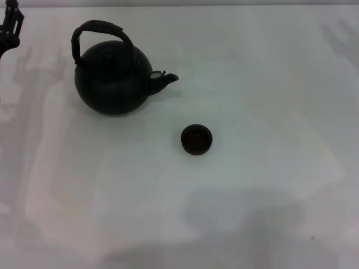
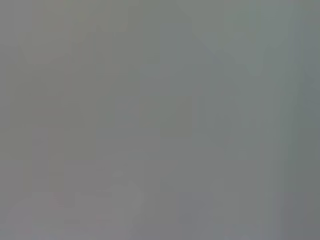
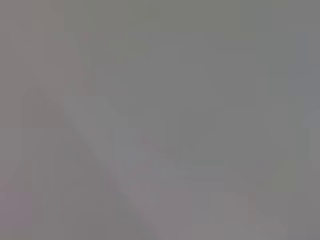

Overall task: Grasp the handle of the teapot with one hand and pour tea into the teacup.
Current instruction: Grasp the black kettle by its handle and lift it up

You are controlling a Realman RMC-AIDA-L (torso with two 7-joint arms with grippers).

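Observation:
The matte-black teapot (image 1: 112, 81) stands upright on the white table (image 1: 269, 112) at the back left, its short spout (image 1: 165, 79) pointing right. Its arched black handle (image 1: 101, 31) rises over the lid, with nothing holding it. The small dark teacup (image 1: 197, 139) stands near the middle of the table, to the right of and nearer than the teapot, apart from it. My left gripper (image 1: 10, 28) shows only partly at the far back left corner, well left of the teapot. My right gripper is out of view. Both wrist views show only plain grey surface.
The white table's far edge (image 1: 179, 4) runs along the top of the head view. Faint shadows lie on the table at the left and near the front.

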